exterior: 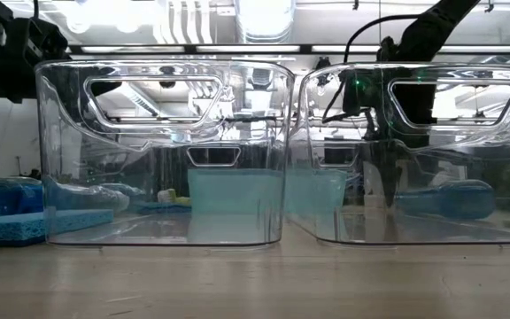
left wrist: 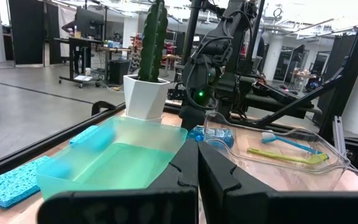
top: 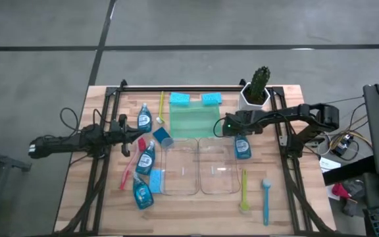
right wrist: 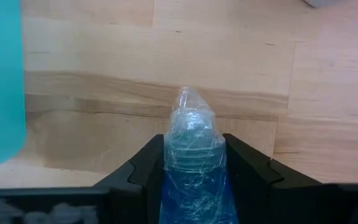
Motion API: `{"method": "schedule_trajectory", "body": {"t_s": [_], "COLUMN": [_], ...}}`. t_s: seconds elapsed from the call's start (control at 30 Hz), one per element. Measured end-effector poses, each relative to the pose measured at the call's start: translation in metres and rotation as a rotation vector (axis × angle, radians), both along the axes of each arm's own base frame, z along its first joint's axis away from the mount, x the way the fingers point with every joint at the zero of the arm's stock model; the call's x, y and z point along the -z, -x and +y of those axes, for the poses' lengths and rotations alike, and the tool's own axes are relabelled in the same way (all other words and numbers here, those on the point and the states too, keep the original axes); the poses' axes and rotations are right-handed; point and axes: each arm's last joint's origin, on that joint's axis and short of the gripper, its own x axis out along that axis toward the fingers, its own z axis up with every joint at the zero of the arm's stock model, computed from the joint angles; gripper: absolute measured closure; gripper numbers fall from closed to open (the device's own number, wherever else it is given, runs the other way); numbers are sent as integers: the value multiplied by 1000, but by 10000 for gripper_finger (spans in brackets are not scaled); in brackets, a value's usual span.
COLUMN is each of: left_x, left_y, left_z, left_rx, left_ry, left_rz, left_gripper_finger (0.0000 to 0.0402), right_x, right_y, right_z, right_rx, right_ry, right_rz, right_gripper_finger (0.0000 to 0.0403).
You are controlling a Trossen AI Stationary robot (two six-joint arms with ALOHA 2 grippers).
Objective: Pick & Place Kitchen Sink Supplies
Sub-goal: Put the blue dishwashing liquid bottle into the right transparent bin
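- Table [top: 77, 197], wood, viewed from overhead; two clear bins [top: 199, 168] sit side by side at centre, prob. the drop spots since supplies ring them.
- Green tray [top: 193, 122] at 12 o'clock of the bins, nothing visible in it.
- Cactus [top: 258, 82] in white pot, 1 o'clock corner, not part of the job.
- R arm comes in from 3 o'clock; right gripper [right wrist: 194, 171] has its fingers on both flanks of a blue-liquid bottle [top: 242, 146] lying on the wood just right of the tray, cap end poking past the tips. Grasping it, I'd say, ready to slide it back a little along the table.
- L arm lies at 9 o'clock; left gripper [left wrist: 197, 171] clenched w/ nothing in it, waiting.
- Three more bottles [top: 143, 158] cluster at 9 o'clock of the bins, w/ a red-pink brush [top: 130, 168] and a yellow-green brush [top: 161, 108].
- Two blue sponges [top: 179, 99] past the tray at 12.
- Yellow-green brush [top: 244, 191] and blue brush [top: 266, 201] at 4 o'clock.
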Motion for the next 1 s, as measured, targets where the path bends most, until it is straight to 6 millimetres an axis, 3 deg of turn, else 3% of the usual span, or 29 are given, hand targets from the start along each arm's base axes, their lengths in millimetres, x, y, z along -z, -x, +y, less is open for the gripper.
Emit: {"method": "schedule_trajectory", "body": {"t_s": [0.37,1.0], "left_x": [0,0], "left_y": [0,0], "left_z": [0,0], "left_rx": [0,0], "left_ry": [0,0], "left_rz": [0,0], "left_gripper_finger": [401,401], "right_x": [-17,-73], "right_y": [5,26], "right_z": [1,5], "right_rx": [2,-78], "right_ry": [45,254], "right_rz": [-65,-243], "right_gripper_finger": [270,271]}}
